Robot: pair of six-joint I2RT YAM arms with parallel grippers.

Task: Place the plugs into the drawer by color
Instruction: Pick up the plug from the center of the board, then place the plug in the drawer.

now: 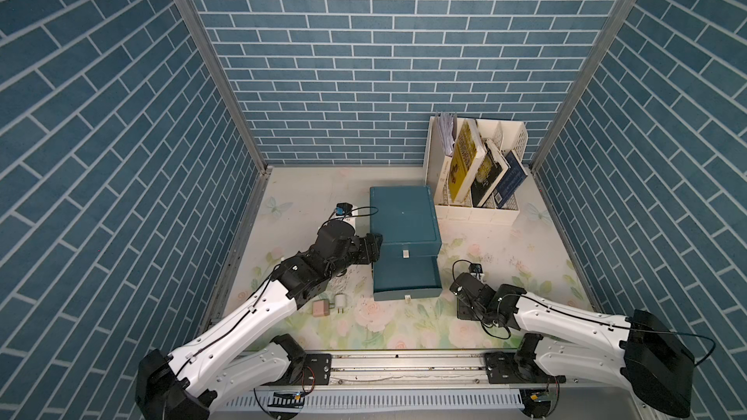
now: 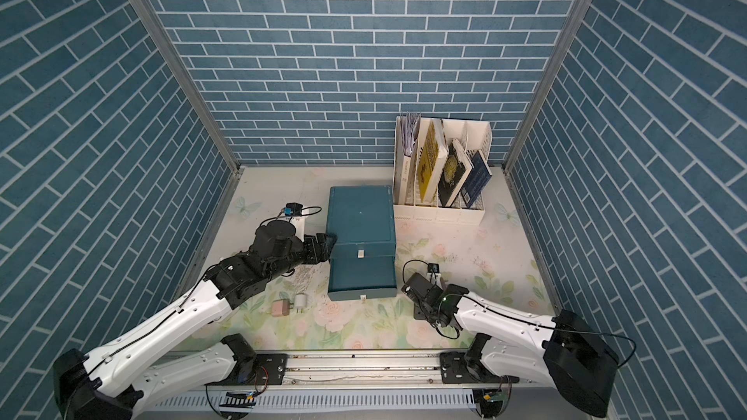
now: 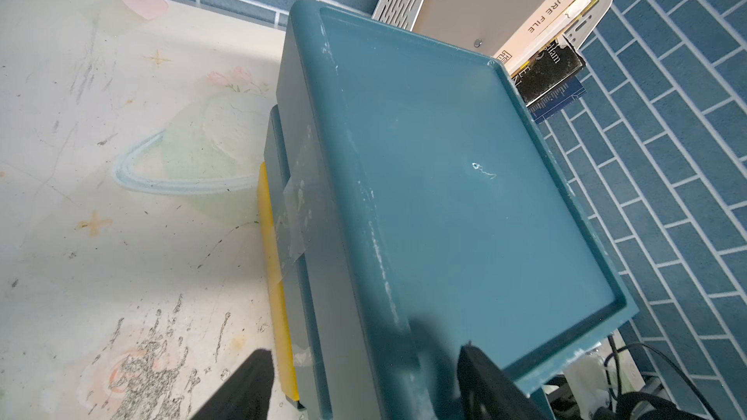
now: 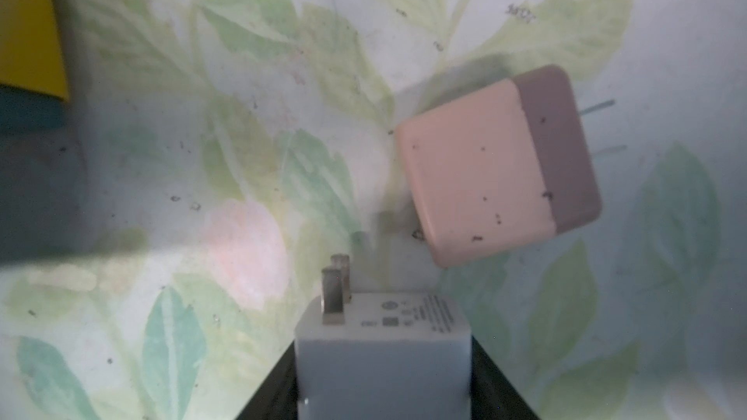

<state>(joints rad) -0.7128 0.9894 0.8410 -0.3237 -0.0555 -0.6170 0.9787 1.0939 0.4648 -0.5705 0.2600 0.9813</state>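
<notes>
Trouble could start at the chest (image 1: 404, 216): the left gripper (image 1: 374, 244) stands spread over its left front corner, one finger on the top and one beside the wall. It only steadies the chest, so a knock on the open drawer (image 1: 406, 276) may shift it. The white plug (image 4: 380, 341) may also twist, because the right gripper (image 4: 384, 377) pinches only its smooth sides, and a tilted plug could catch the drawer rim. This plug sits between the fingers, low at the table (image 1: 505, 244), to the right of the drawer; whether it is lifted I cannot tell. A pink plug (image 4: 485, 171) lies near it, not touching. Another pink plug (image 1: 320, 309) and white plug (image 1: 340, 301) lie to the left of the drawer.
</notes>
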